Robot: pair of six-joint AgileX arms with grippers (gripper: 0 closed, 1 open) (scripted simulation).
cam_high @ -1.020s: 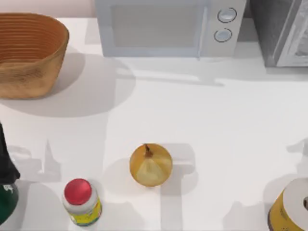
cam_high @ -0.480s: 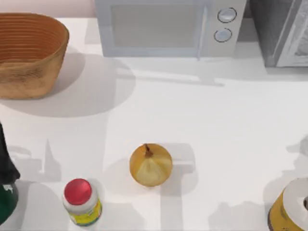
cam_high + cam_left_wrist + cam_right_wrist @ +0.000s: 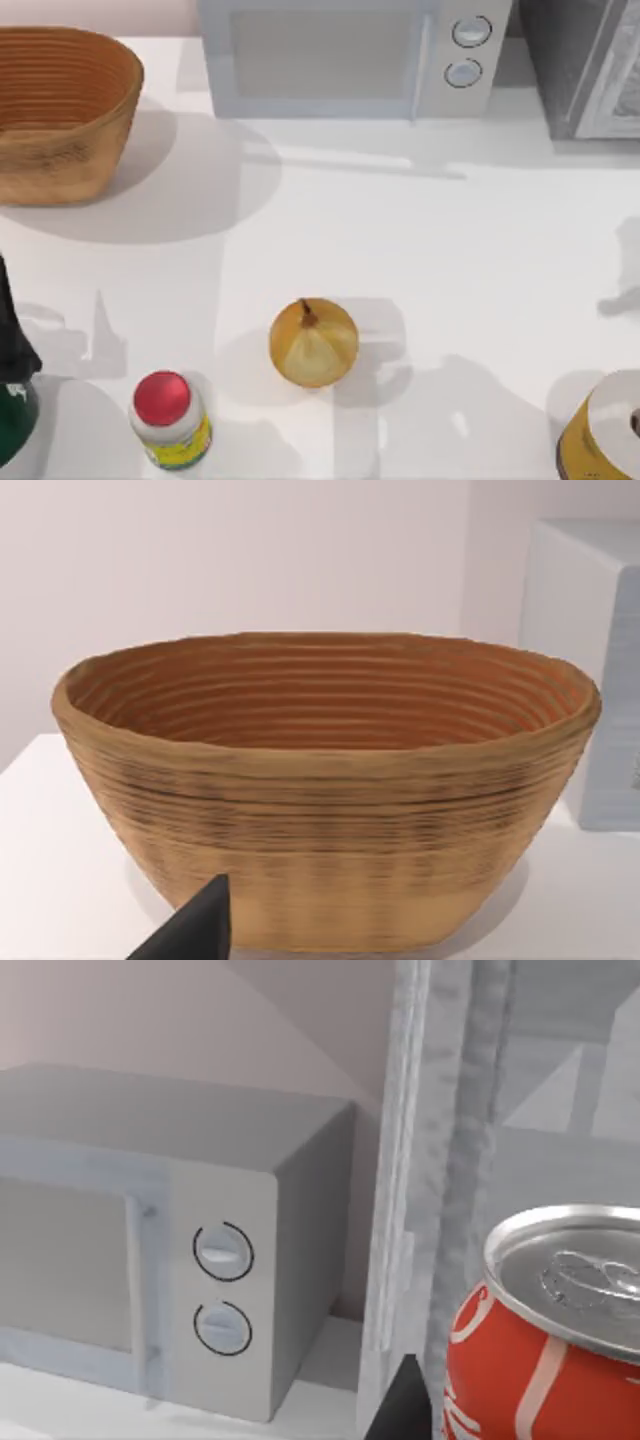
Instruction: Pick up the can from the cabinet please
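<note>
A red can (image 3: 545, 1330) with a silver top looms close in the right wrist view, in front of the grey cabinet's frame (image 3: 440, 1160). My right gripper (image 3: 520, 1410) is around it, and one dark finger (image 3: 402, 1405) lies against the can's side. In the top view the cabinet (image 3: 585, 65) stands at the back right corner. My left arm (image 3: 12, 330) is parked at the table's left edge, and a dark fingertip (image 3: 190, 930) of it points at the wicker basket (image 3: 320, 790).
A microwave (image 3: 345, 55) stands at the back middle and the basket (image 3: 60, 110) at the back left. Along the front are an onion (image 3: 313, 343), a red-capped bottle (image 3: 168, 420), a green object (image 3: 15, 420) and a yellow tin (image 3: 605, 430).
Nothing on the table has moved. The arm shadows at the right have shifted, and a broad shadow now lies between the onion and the yellow tin.
</note>
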